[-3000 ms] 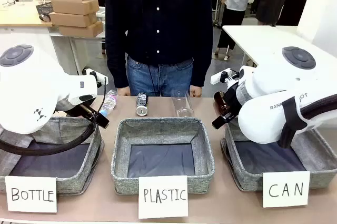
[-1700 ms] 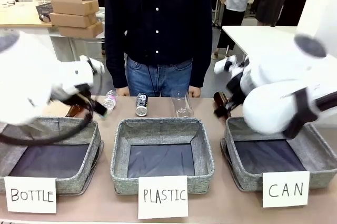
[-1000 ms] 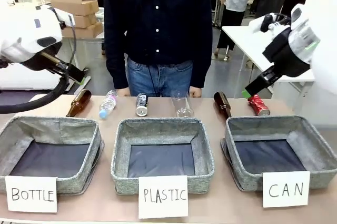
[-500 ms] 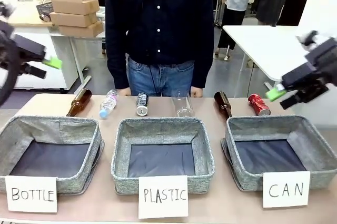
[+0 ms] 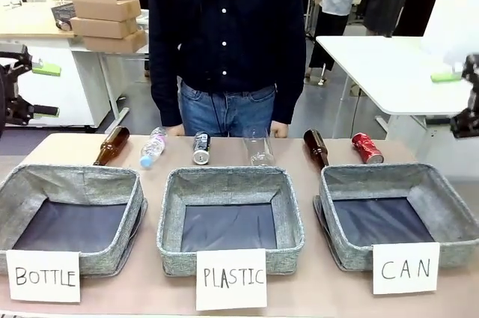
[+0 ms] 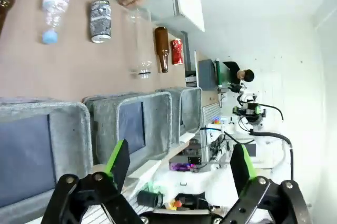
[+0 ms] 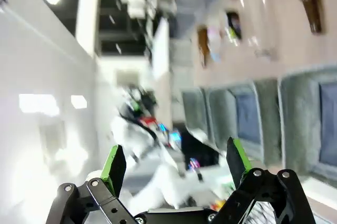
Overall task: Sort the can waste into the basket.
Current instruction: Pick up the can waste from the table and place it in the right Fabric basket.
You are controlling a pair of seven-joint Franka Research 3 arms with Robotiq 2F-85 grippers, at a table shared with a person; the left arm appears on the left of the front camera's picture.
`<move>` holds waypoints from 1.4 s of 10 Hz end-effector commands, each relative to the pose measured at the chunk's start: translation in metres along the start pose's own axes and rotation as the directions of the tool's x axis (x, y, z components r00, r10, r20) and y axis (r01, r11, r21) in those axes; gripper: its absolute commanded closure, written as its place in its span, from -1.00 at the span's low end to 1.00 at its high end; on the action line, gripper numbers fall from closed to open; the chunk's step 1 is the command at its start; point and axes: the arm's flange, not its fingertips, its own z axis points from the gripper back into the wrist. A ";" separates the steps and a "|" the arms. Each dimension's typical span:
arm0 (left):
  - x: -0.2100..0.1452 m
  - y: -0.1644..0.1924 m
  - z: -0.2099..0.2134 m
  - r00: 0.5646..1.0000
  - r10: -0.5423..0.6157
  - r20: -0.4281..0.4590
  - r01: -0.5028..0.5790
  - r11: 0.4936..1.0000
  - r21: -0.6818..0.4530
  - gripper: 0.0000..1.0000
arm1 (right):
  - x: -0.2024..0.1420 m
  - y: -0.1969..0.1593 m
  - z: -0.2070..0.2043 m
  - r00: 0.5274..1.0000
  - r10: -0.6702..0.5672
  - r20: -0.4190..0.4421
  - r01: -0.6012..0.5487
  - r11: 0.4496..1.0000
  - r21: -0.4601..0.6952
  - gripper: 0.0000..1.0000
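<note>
A black can (image 5: pixel 201 147) lies on the table behind the middle bin, and a dented red can (image 5: pixel 367 147) lies behind the right one. The grey basket (image 5: pixel 374 173) with the "CAN" card (image 5: pixel 406 267) stands at the front right, with nothing in it. My left gripper (image 5: pixel 43 90) hangs open, high at the left edge, far from both cans. My right gripper (image 5: pixel 456 99) hangs open, high at the right edge. In the left wrist view, the open gripper (image 6: pixel 179 162) looks over the black can (image 6: pixel 100 20), the red can (image 6: pixel 177 51) and the farthest basket (image 6: pixel 190 109). The blurred right wrist view shows an open gripper (image 7: pixel 174 163).
Bins carded "BOTTLE" (image 5: pixel 71 176) and "PLASTIC" (image 5: pixel 228 178) stand left and middle. Brown bottles (image 5: pixel 111 146) (image 5: pixel 316 147), a small plastic bottle (image 5: pixel 153 147) and a clear bottle (image 5: pixel 259 150) lie in the back row. A person (image 5: pixel 224 41) stands at the far edge.
Both arms have swung up and outward from over the bins to the picture's edges, uncovering the row of bottles and cans. Both grippers stayed open.
</note>
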 end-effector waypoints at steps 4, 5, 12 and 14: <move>0.000 0.000 0.000 1.000 0.000 0.000 0.000 1.000 0.000 -1.00 | -0.014 -0.004 -0.010 0.990 0.047 -0.134 -0.057 0.996 -0.070 -1.00; 0.000 0.000 0.000 1.000 0.000 0.000 0.000 1.000 0.000 -1.00 | -0.014 -0.004 -0.010 0.990 0.047 -0.134 -0.057 0.996 -0.070 -1.00; -0.001 0.000 0.002 1.000 0.014 -0.007 -0.014 1.000 0.025 -1.00 | -0.014 -0.004 -0.010 0.990 0.047 -0.134 -0.057 0.996 -0.070 -1.00; 0.041 -0.035 -0.016 0.975 -0.217 -0.047 0.195 0.738 0.646 -1.00 | -0.014 -0.004 -0.010 0.990 0.047 -0.134 -0.057 0.996 -0.070 -1.00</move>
